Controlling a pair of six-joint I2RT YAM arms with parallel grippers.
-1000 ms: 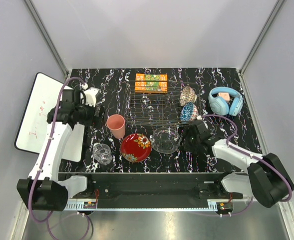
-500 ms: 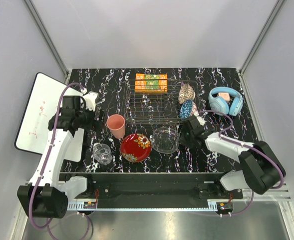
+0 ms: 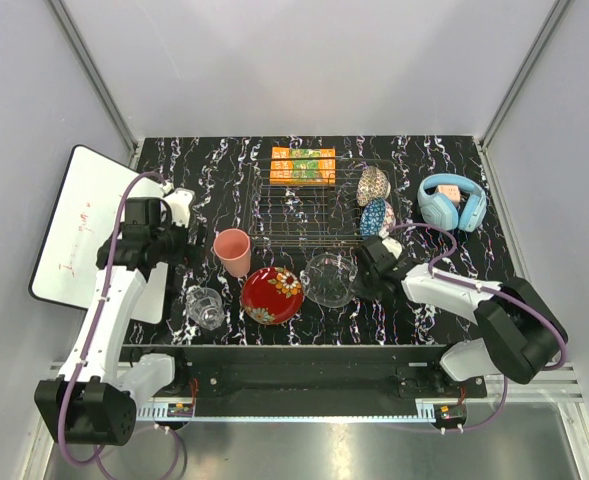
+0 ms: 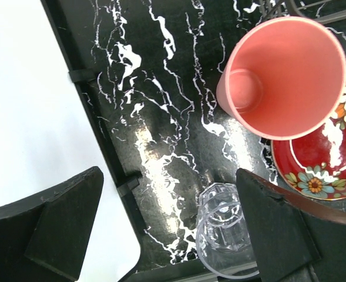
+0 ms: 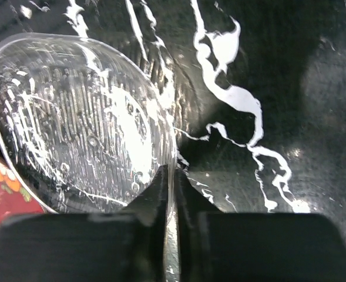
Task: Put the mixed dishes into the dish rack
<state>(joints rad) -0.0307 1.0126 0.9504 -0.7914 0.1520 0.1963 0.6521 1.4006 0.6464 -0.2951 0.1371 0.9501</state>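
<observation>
My right gripper (image 5: 170, 176) is shut on the near right rim of the clear bowl (image 5: 79, 117), which rests on the table in front of the dish rack (image 3: 309, 205). In the top view that gripper (image 3: 366, 272) sits at the right edge of the clear bowl (image 3: 331, 279). A small beige patterned bowl (image 3: 373, 185) and a blue patterned bowl (image 3: 377, 217) stand on edge in the rack's right end. My left gripper (image 4: 170, 229) hangs open above the table, with the small clear glass cup (image 4: 225, 232) by its right finger. The pink cup (image 4: 284, 76) and red floral bowl (image 4: 319, 164) lie beyond it.
An orange-green box (image 3: 303, 166) lies behind the rack. Light-blue headphones (image 3: 452, 202) sit at the back right. A flat white board (image 3: 79, 222) leans off the table's left edge, close under my left arm.
My right gripper has closed onto the clear bowl's rim after sliding a little left toward it. The left arm has drawn slightly back and stays open.
</observation>
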